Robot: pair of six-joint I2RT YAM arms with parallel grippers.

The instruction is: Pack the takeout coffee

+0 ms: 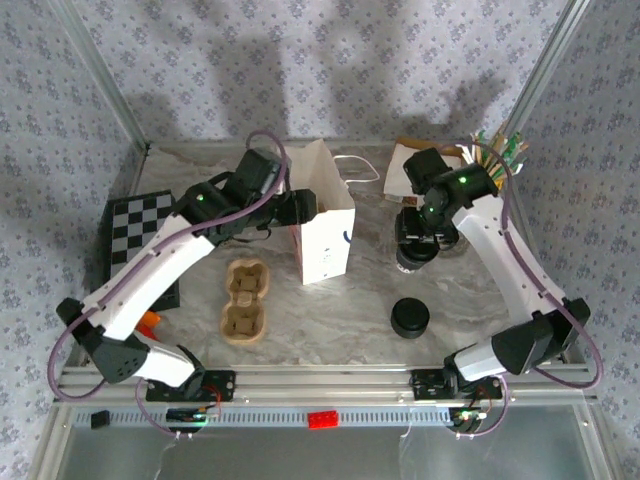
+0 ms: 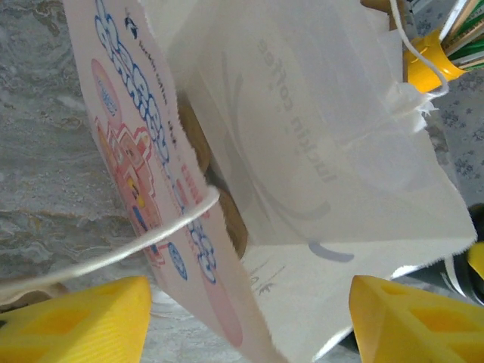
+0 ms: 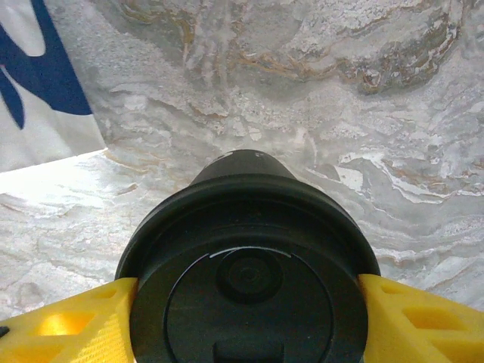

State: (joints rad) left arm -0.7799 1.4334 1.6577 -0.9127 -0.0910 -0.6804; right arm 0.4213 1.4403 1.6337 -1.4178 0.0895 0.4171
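Note:
The takeout coffee cup [image 1: 416,254] stands on the marble table right of the white paper bag [image 1: 326,238]. In the right wrist view its black lid [image 3: 249,295] sits on the dark cup, and my right gripper [image 3: 249,321] has a yellow finger [image 3: 72,325] above each side of the lid. My left gripper [image 1: 300,208] is at the bag's upper left edge. In the left wrist view it [image 2: 249,321] is open, its fingers [image 2: 83,321] far apart astride the bag's printed wall [image 2: 151,174] and string handle [image 2: 136,249].
A brown pulp carrier [image 1: 245,298] lies left of the bag. A low black round object [image 1: 410,318] sits near the front right. A chessboard [image 1: 135,225] is at the far left, and a yellow holder of sticks [image 1: 497,152] at the back right. Something brown [image 2: 227,212] shows inside the bag.

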